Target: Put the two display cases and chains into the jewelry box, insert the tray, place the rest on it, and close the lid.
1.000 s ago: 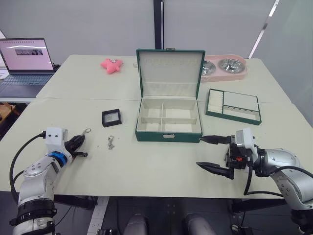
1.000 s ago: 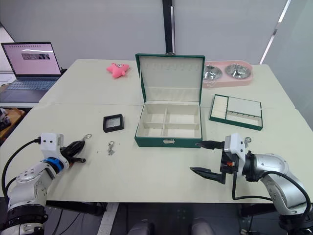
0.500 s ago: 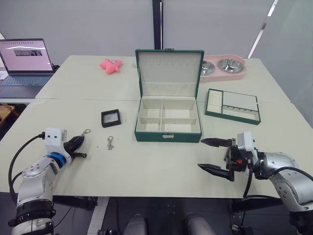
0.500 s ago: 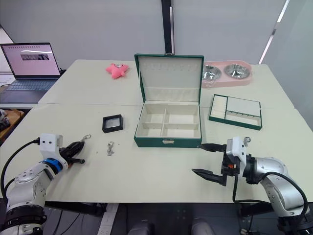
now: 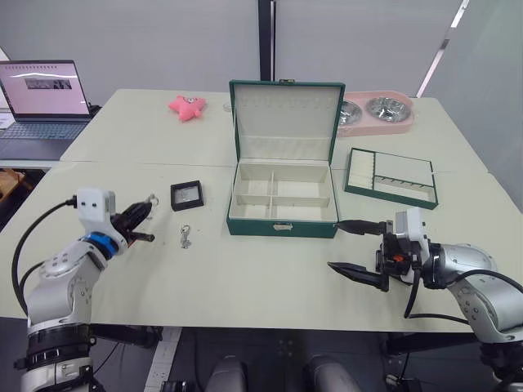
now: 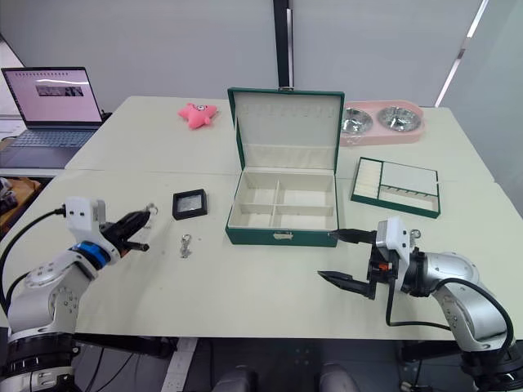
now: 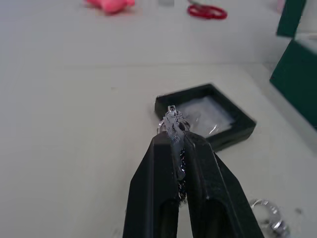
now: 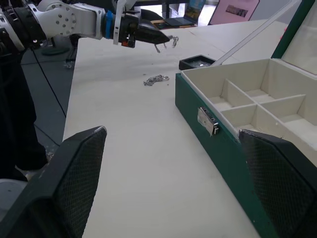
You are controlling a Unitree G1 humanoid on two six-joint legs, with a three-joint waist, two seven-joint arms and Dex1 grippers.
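- Eye views: jewelry box [image 5: 282,214] sits mid-table [image 5: 245,286], lid [image 5: 284,121] standing upright and open, cream compartments bare. Tray [image 5: 391,176] lies to the box's right, apart from it, near a pink double pet bowl [image 5: 374,112] at the far edge.
- One display case [image 5: 185,195] lies flat left of the box, close to it but not touching. A loose chain [image 5: 185,238] lies on the table just nearer the robot than that case.
- Left hand [image 5: 137,220] is raised off the table left of the case, fingers pinched together on a second chain [image 6: 149,210] whose ring end sticks out past the tips.
- Right hand [image 5: 354,248] hovers low at the box's front right corner, fingers spread wide, nothing between them.
- Also: pink star plush [image 5: 186,107] far left of the lid, laptop [image 5: 45,104] on a side table at far left.
- L wrist view: left hand's fingers [image 7: 159,173] closed tight w/ the chain clamped between and poking beyond the tips. Display case straight ahead beyond them; the other chain at the frame's lower corner; box's green wall at the edge.
- R wrist view: right hand's two finger pads [image 8: 69,178] far apart, empty. Box's front wall w/ metal clasp [image 8: 209,121] lies between them; left hand w/ dangling chain seen across the table, loose chain and case beneath/near it.
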